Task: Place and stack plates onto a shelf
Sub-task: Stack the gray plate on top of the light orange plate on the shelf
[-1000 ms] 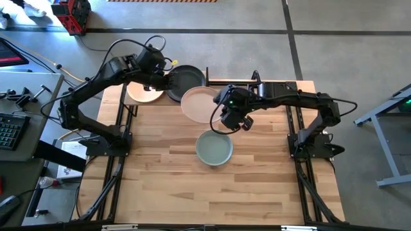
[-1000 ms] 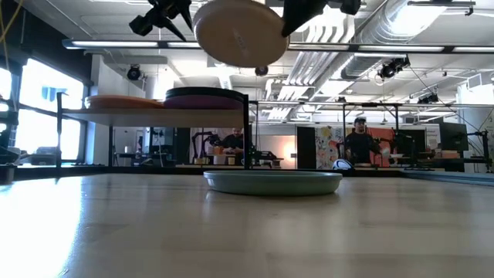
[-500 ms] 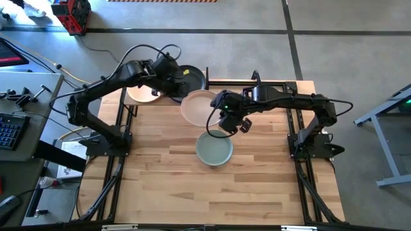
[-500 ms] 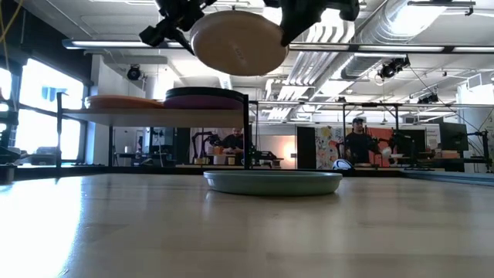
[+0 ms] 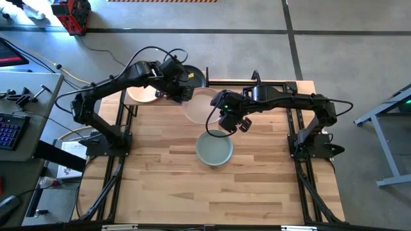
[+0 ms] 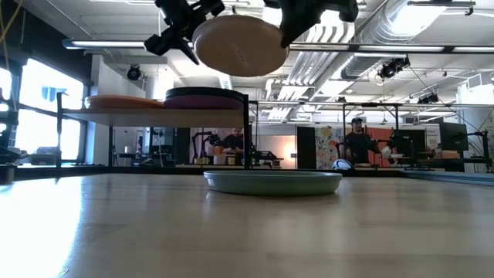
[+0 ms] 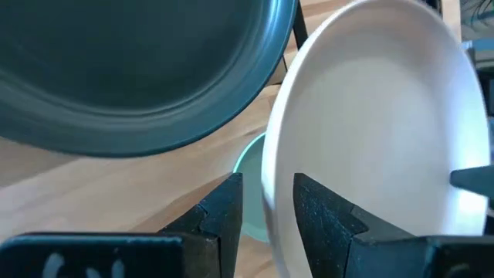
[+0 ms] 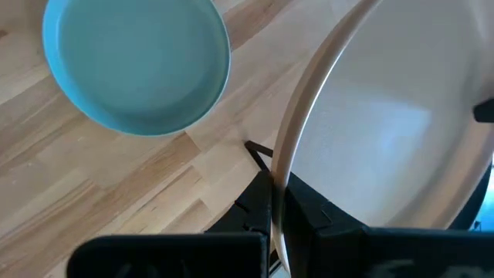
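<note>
Since a second ago the left gripper (image 5: 186, 94) has swung away from the shelf's stacks toward the worktop's middle and now reaches the beige plate (image 6: 240, 45), its spread fingers (image 7: 221, 218) standing on either side of that plate's rim without closing on it. The right gripper (image 5: 226, 122) has barely moved; its fingers (image 8: 258, 202) are pinched onto the opposite rim of the same plate, holding it tilted in the air above the worktop, near the shelf's right end.

The beige plate is a round, shallow, matte dish with a low raised rim and a smooth pale inside. Below it, flat on the worktop (image 5: 257, 186) near the middle, lies the sage green plate (image 5: 214, 149), of the same shape.

The shelf (image 6: 154, 116) is a thin light-wood panel on slim black posts at the worktop's far edge. On it sit a peach plate (image 6: 123, 101) at the left and a stack topped by a dark plate (image 7: 131, 69) over a purple one (image 6: 204, 99). The worktop is slatted pale wood.
</note>
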`<action>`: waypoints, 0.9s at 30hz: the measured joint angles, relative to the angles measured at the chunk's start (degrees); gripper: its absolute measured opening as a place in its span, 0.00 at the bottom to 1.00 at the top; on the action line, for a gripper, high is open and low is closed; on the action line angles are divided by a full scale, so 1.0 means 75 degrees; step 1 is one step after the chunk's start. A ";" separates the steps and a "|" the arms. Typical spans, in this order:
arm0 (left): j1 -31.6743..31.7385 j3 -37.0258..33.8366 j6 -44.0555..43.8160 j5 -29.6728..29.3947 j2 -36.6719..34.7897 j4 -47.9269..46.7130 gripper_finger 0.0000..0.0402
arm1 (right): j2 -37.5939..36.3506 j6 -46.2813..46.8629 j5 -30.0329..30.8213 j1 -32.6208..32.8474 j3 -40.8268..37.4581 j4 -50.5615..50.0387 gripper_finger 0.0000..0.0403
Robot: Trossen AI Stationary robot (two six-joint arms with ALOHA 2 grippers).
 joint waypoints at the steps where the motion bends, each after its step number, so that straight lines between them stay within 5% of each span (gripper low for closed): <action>1: 0.0000 0.0000 0.0104 0.0001 0.0020 0.0006 0.25 | 0.0000 0.0025 0.0025 0.0000 -0.0002 0.0001 0.00; 14: -0.0010 0.0000 0.0807 -0.0250 0.0026 0.0007 0.02 | 0.0000 0.0485 0.0055 0.0000 -0.0006 0.0067 0.00; 27: -0.0066 0.0000 0.0854 -0.0630 0.0026 -0.0035 0.01 | -0.0003 0.1276 0.0494 0.0002 -0.0006 0.0285 0.06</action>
